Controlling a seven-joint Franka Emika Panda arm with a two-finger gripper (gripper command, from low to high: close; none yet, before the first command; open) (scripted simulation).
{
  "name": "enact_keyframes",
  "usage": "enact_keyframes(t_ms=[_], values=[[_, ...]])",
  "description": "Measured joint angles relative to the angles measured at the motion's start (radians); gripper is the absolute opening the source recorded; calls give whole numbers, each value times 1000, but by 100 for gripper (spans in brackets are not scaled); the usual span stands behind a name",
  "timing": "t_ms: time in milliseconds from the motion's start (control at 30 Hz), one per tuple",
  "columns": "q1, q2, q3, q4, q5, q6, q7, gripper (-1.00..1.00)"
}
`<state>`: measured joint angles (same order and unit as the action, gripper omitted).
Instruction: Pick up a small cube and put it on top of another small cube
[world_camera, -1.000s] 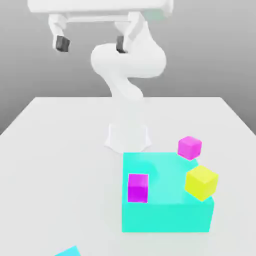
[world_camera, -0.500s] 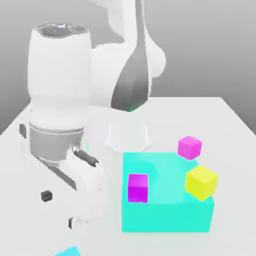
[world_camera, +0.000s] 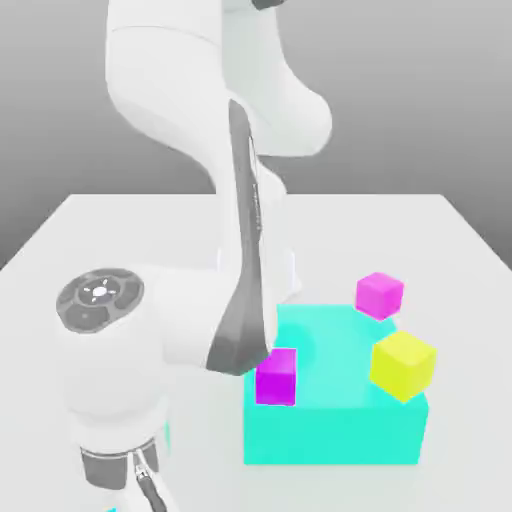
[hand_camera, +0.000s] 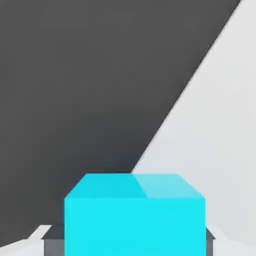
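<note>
In the hand view the small cyan cube (hand_camera: 135, 215) sits between the grey fingers (hand_camera: 49, 241) of my gripper (hand_camera: 129, 244), which is shut on its two sides. In the exterior view my arm bends low over the front of the table on the exterior view's left, and the wrist (world_camera: 118, 468) reaches the frame's lower edge. A magenta small cube (world_camera: 277, 376) lies on the large cyan block. Another magenta cube (world_camera: 379, 296) stands on the back of that block. A yellow cube (world_camera: 402, 366) sits tilted at the block's corner on the exterior view's right.
The large cyan block (world_camera: 335, 425) fills the front of the white table (world_camera: 440, 240) towards the exterior view's right. My arm's base and upper links (world_camera: 250, 150) rise behind it.
The arm has swung down from high at the back to the table's front on the exterior view's left. The gripper, open before, has shut on the small cyan cube.
</note>
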<state>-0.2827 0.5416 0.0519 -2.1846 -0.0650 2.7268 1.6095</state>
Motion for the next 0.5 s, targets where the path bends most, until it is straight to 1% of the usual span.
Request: enact_keyframes(t_ms=[133,200,367,500], values=[[-11,-123,15,-28,10,-95,-10,-100],[-2,-190,26,-62,-11,-132,-43,-100],[21,-359,68,-165,-47,-208,-175,-100],[53,-500,102,-250,-25,-264,-318,-100]])
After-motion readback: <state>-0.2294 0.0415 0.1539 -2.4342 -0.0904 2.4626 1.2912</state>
